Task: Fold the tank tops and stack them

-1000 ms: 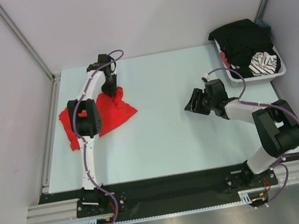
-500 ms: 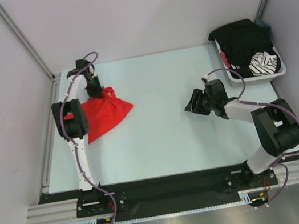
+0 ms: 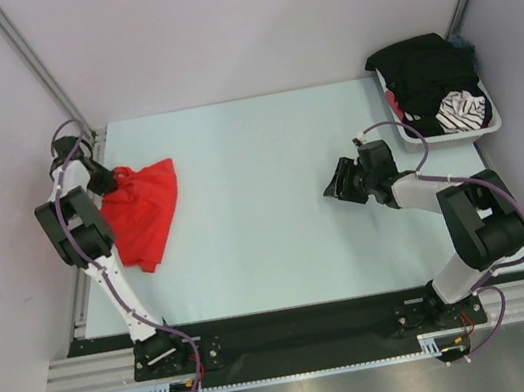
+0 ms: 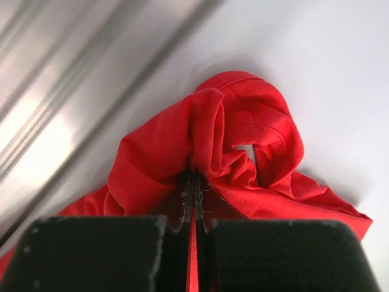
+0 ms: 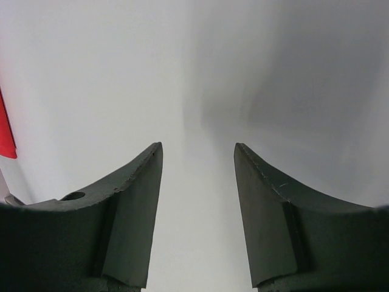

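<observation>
The red tank top point(image 3: 144, 215) lies bunched at the table's far left edge. My left gripper point(image 3: 103, 180) is shut on its upper edge; in the left wrist view the fabric point(image 4: 243, 146) is pinched between the closed jaws of the gripper point(image 4: 193, 182). The black tank top point(image 3: 423, 71) lies heaped in and over the white basket point(image 3: 493, 123) at the back right. My right gripper point(image 3: 337, 183) is open and empty, low over the bare table, right of centre; its fingers point(image 5: 137, 201) show apart with nothing between them.
A striped black-and-white garment point(image 3: 460, 110) lies in the basket too. A metal frame rail point(image 3: 87, 237) runs along the table's left edge, right beside the left gripper. Grey walls close in the back and sides.
My left gripper has dragged the red tank top leftward, from left of centre to the table's left edge. The right arm has not moved.
</observation>
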